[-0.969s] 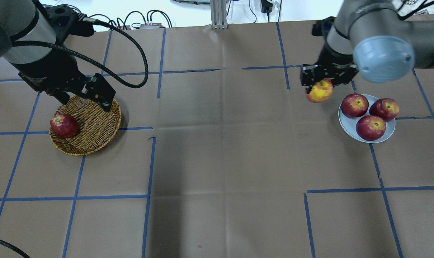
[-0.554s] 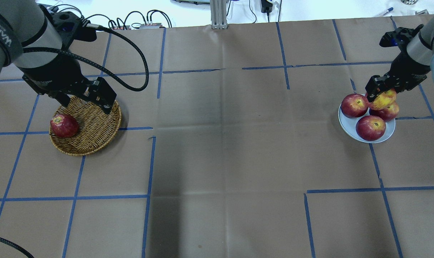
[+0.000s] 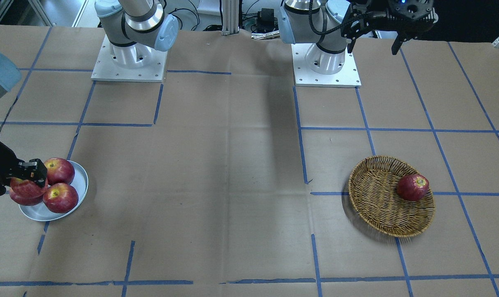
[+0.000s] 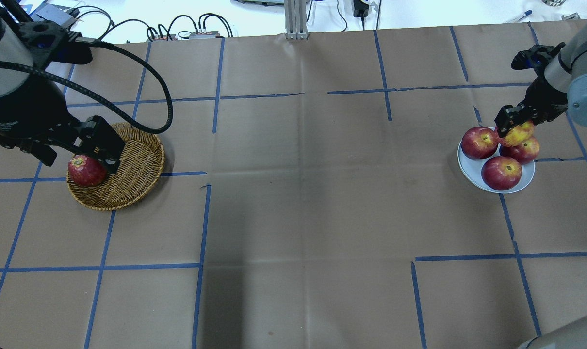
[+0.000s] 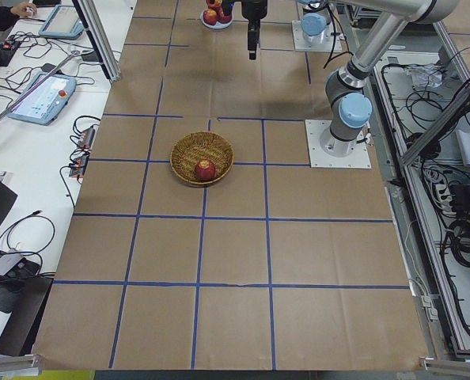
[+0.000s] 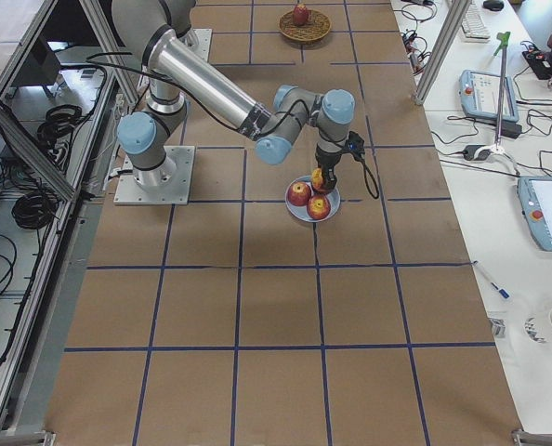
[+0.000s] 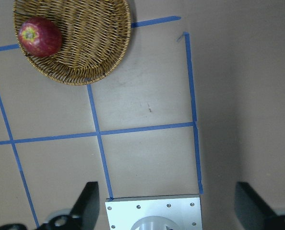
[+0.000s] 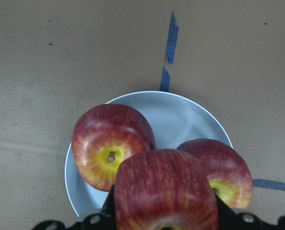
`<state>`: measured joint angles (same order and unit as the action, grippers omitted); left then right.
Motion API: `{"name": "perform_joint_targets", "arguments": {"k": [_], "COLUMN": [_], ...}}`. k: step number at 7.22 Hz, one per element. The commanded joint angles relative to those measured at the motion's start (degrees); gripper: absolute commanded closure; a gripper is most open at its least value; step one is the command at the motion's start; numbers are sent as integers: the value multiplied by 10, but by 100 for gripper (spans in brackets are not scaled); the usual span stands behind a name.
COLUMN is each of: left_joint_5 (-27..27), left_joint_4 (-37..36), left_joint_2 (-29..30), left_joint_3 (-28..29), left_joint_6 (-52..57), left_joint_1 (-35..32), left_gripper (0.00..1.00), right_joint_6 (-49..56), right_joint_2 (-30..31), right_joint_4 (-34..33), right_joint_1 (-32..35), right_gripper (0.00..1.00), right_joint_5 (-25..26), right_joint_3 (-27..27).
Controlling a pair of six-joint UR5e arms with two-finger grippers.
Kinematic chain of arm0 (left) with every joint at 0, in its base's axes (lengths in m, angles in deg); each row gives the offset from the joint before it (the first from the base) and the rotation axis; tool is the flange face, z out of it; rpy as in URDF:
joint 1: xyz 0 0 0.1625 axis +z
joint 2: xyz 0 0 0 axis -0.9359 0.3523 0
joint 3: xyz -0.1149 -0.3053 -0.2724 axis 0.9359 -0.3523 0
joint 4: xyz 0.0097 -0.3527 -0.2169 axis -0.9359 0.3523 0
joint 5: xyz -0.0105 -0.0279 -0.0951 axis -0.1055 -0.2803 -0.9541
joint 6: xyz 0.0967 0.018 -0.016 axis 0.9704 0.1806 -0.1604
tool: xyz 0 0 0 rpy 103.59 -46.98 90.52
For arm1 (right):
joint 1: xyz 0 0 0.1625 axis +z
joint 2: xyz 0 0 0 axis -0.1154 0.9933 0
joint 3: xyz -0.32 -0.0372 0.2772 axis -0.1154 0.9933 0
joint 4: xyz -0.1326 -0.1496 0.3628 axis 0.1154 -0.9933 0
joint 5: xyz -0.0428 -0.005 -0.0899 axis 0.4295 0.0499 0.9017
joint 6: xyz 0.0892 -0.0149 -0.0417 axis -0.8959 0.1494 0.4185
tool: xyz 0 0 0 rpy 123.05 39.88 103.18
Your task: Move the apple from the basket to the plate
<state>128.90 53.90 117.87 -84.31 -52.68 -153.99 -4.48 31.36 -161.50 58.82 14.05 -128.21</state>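
Observation:
My right gripper (image 4: pixel 513 127) is shut on the pinkish-red apple (image 4: pixel 522 134) with its yellow patch, holding it over the far side of the pale plate (image 4: pixel 470 170). In the right wrist view the apple (image 8: pixel 164 187) sits between the jaws just above the plate (image 8: pixel 181 112). I cannot tell whether it touches the apples below. The wicker basket (image 4: pixel 133 177) lies at the left. My left gripper (image 4: pixel 77 152) is open and empty, raised high beside the basket (image 7: pixel 92 52) on the robot's side; its fingers (image 7: pixel 89 203) stand wide apart.
Three darker red apples (image 4: pixel 479 142) (image 4: pixel 501 172) (image 4: pixel 525 152) lie on the plate. One dark red apple (image 4: pixel 86 170) lies in the basket, also in the front view (image 3: pixel 413 187). Blue tape lines cross the brown paper table.
My right gripper carried the apple rightward from beside the plate to over its far side, then nearly stopped. My left arm shifted left and toward the robot beside the basket.

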Motion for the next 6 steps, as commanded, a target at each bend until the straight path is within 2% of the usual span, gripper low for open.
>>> {"name": "perform_joint_targets", "arguments": {"k": [1, 3, 4, 5, 6], "left_joint_5": [33, 34, 29, 24, 25], "left_joint_4": [39, 70, 73, 71, 71], "left_joint_2": [-10, -9, 10, 15, 11], "left_joint_3": [12, 16, 11, 21, 15], "left_joint_6": [-8, -9, -12, -13, -18], "left_joint_1": [3, 4, 5, 4, 2], "left_gripper": [0, 0, 0, 0, 0], "right_joint_6": [-1, -1, -1, -1, -1], "right_joint_2": [-1, 5, 5, 4, 4], "right_joint_4": [4, 29, 36, 35, 35], "right_joint_1": [-1, -1, -1, -1, -1], "right_gripper": [54, 52, 52, 29, 0], "right_joint_5": [21, 22, 22, 21, 21], "right_joint_3": [-3, -4, -4, -4, -3]}}
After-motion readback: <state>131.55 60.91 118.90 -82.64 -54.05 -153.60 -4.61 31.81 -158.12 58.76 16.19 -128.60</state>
